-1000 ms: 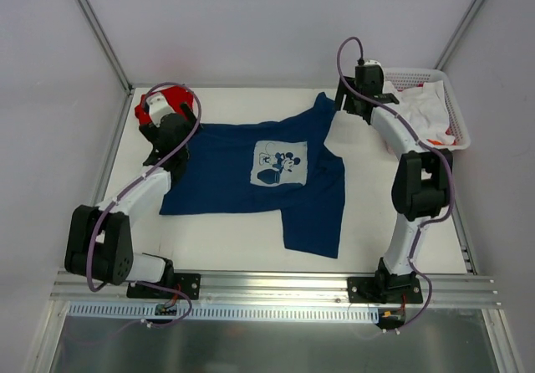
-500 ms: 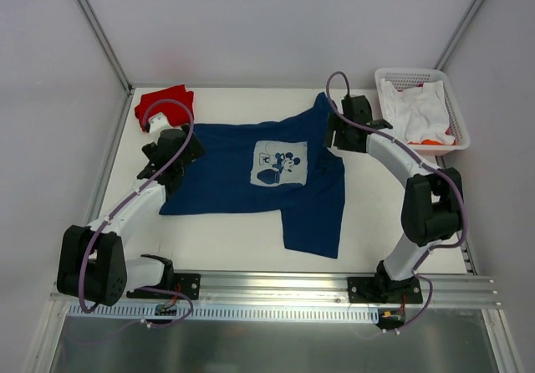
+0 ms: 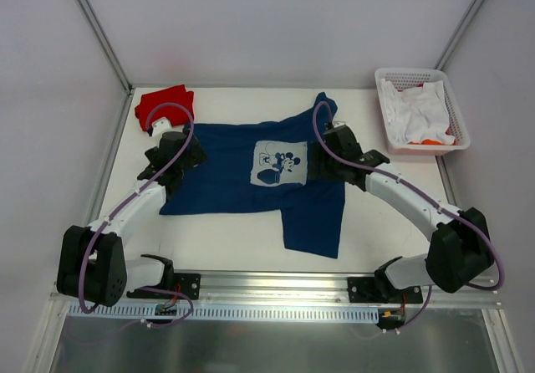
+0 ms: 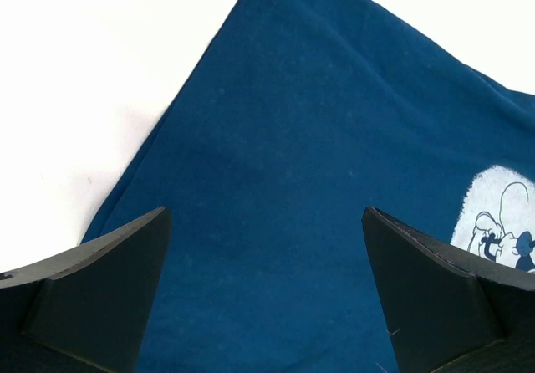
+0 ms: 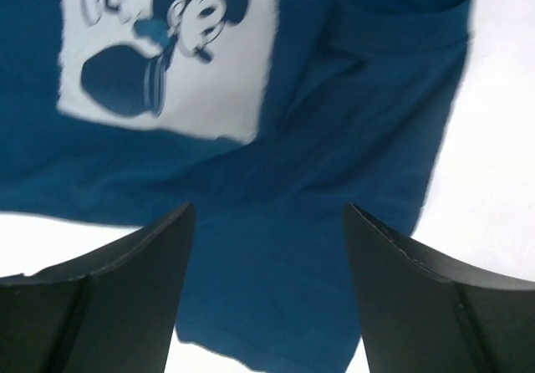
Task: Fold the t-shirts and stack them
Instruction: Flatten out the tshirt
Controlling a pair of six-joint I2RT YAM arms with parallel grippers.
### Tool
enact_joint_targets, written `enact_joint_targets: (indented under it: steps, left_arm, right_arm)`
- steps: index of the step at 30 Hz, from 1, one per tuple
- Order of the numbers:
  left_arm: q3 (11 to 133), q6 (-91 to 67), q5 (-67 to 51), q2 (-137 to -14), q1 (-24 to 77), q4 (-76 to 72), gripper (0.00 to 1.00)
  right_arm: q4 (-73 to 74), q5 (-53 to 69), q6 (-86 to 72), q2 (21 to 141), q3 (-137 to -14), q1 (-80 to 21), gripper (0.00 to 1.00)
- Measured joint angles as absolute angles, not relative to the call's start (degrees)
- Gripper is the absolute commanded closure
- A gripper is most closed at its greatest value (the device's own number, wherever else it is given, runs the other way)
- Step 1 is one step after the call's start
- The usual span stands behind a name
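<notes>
Tabletop (image 3: 226, 241): arms (image 3: 134, 199) (image 3: 410, 196) outstretched over navy t-shirt (image 3: 224, 166)

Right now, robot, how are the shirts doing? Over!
Left gripper, right gripper open, empty, over navy blue cloth t-shirt with white cartoon print, spread unfolded. Red cloth t-shirt folded, far-left corner. Nothing blocking.

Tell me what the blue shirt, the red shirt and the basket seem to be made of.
Blue shirt: soft knit cloth, likely cotton, matte. It lies limp with creases, and its white print looks flat and slightly worn. Red shirt: similar matte cloth, folded in a flat stack. Basket: probably white plastic, stiff, with latticed walls.
</notes>
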State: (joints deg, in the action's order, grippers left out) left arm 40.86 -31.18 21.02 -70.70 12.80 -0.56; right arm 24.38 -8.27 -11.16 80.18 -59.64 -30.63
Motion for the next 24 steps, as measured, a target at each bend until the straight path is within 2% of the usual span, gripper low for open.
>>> enact_joint_targets:
  steps: [14,24]
  left_arm:
    - [40.88,-31.22,21.02,-70.70,12.80,0.58,0.01]
    - [40.88,-31.18,21.02,-70.59,12.80,0.97,0.01]
  right_arm:
    - [23.99,-9.06,-19.68,77.38,-48.66,-42.54,0.26]
    - [15.64,-10.52,-24.84,83.50,-42.13,-49.08,0.28]
